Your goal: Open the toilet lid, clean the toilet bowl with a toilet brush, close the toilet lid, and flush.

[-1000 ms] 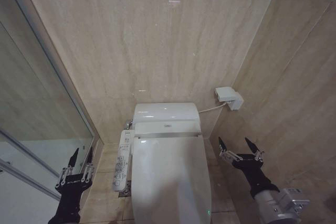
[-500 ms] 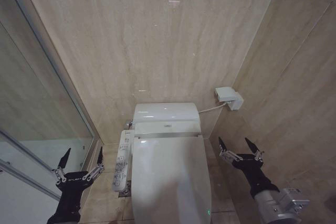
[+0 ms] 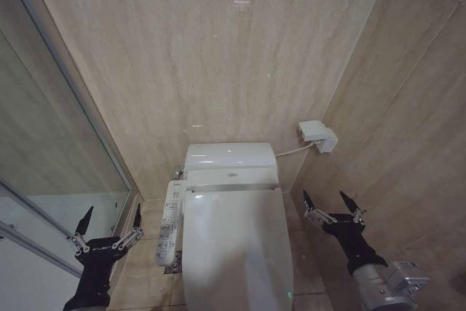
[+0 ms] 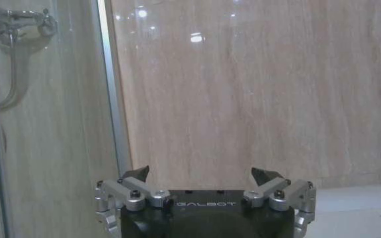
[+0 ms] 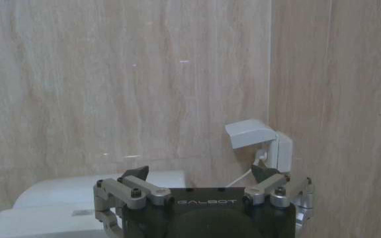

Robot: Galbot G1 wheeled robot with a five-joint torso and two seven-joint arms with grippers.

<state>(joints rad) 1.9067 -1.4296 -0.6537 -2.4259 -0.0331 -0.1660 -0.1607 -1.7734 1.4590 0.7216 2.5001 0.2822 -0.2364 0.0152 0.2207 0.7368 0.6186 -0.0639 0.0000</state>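
Observation:
The toilet lid [image 3: 237, 245] lies flat and closed over the toilet bowl, which it hides. The white tank block [image 3: 230, 159] stands behind it against the wall. My left gripper [image 3: 109, 216] hangs open to the left of the toilet, beside the button panel arm [image 3: 170, 223], nothing between its fingers. My right gripper [image 3: 331, 202] hangs open on the toilet's right, also empty. In the wrist views the left gripper [image 4: 202, 174] faces the wall and glass, and the right gripper [image 5: 202, 171] faces the wall above the tank [image 5: 65, 196]. The toilet brush is out of view.
A glass shower partition [image 3: 58, 165] with a metal frame runs along the left; a shower fitting [image 4: 15, 29] shows behind it. A white socket cover [image 3: 318, 136] with a cable sits on the right wall corner. Tiled walls close in on both sides.
The left gripper's fingers have spread from near together to wide open, and the gripper has stayed at about the same height. The right arm has not moved.

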